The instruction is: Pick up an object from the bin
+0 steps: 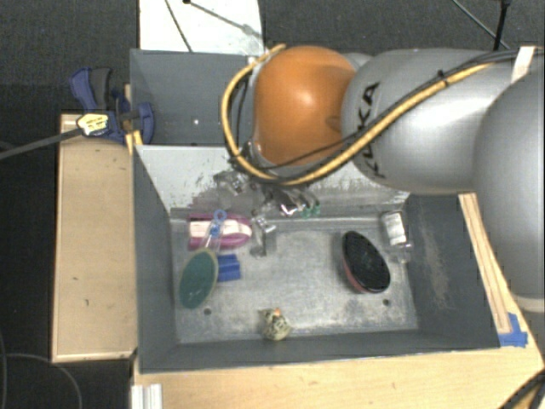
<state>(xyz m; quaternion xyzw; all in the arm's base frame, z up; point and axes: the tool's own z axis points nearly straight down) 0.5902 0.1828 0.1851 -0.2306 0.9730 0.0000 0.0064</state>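
Pink and white, the nearest thing to the gripper is a small elongated object [223, 231] lying flat on the floor of the grey metal bin [157, 254], in the floor's back left part, close under the rear wall. Its long axis runs across the view from left to right, almost level, with its right end pointing toward the gripper [262, 231]. The body is pale, with a strong pink band along it, and a thin blue-violet piece crosses it at a slant near the middle; what kind of object it is cannot be told. The gripper hangs just beside that right end, low over the floor, and whether it is spread or closed cannot be told, nor does anything show held in it. Just in front of the pink and white object lie a small blue block [228, 268] and, touching or nearly touching its left side, a dark green oval disc [197, 280]. Well apart to the right rests a black oval brush [366, 262] with a red edge, and near it, toward the back, a small silvery piece [393, 228]. Near the front wall sits a crumpled yellowish lump [274, 324]. Above the gripper is the wrist's rounded orange cover [298, 100], ringed by a yellow cable, and the grey arm [443, 118] reaches in from the right.
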